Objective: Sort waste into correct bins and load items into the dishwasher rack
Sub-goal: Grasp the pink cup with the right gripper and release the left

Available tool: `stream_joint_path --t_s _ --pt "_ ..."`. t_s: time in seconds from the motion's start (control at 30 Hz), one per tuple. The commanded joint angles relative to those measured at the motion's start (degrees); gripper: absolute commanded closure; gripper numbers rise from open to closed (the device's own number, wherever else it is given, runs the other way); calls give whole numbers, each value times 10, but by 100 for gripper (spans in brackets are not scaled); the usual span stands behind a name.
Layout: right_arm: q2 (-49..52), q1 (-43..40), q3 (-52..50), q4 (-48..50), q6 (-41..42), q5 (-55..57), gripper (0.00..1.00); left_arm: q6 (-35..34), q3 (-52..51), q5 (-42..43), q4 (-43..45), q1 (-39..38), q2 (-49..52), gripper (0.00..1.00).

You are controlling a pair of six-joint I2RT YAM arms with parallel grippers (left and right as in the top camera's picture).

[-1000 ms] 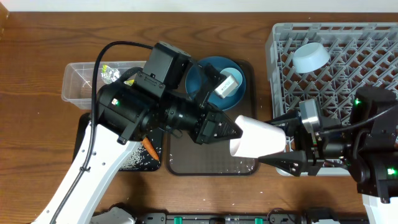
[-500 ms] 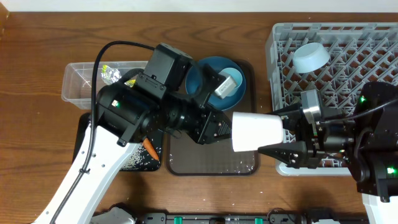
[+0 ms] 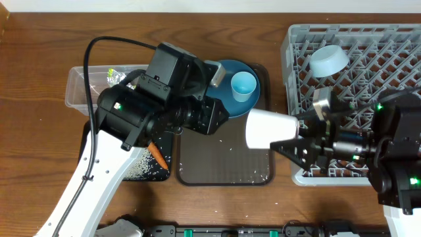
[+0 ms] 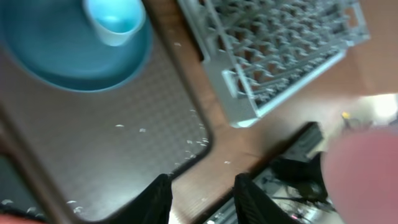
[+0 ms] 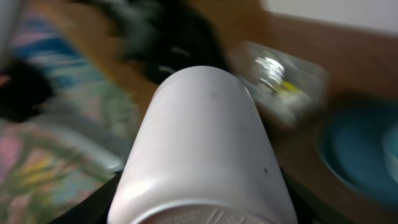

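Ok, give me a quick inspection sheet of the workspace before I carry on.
Surface: wooden table; rice grains on black tray and brown serving tray.
Job's things: pale-pink cup held sideways; light-blue cup upright on dark-blue plate; pale-blue bowl in grey rack; foil in clear tub; carrot on black tray.
Clutter: nothing seen.
Grippers: left gripper jaws apart, empty; right gripper shut on pale-pink cup.
Cables: black cable looping over left arm.
Surroundings: blurred beyond table edge.
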Motion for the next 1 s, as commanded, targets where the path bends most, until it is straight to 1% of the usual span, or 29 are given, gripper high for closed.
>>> stream_joint_path --t_s 0.0,0.1,0.17,0.2,0.23,0.3,0.4,0.53,0.67,0.83,0.97 --pt "5 2 9 -44 82 248 68 -5 -2 -89 -3 3 0 53" --pt "6 2 9 -92 129 399 69 -5 -2 -107 -4 3 0 44" --pt "8 1 9 -115 161 494 69 -5 -2 -107 -3 3 0 32" --pt "9 1 9 -121 171 527 70 -5 -2 -107 -3 3 0 28" --pt "10 1 9 -126 177 557 69 -5 -2 -107 -3 3 0 20" --pt "14 1 9 -132 189 599 70 -5 -2 -107 -3 2 0 15" --pt "28 -6 11 -144 192 613 69 -5 -2 -107 -3 3 0 12" --pt "84 -32 35 -178 192 613 71 -5 -2 -107 -3 3 0 9" --pt "159 -54 98 -218 182 616 73 -5 -2 -107 -3 3 0 7" --pt "233 -66 183 -265 181 659 73 -5 -2 -107 -3 2 0 6" --pt "263 -66 197 -274 182 660 73 -5 -2 -107 -3 2 0 6"
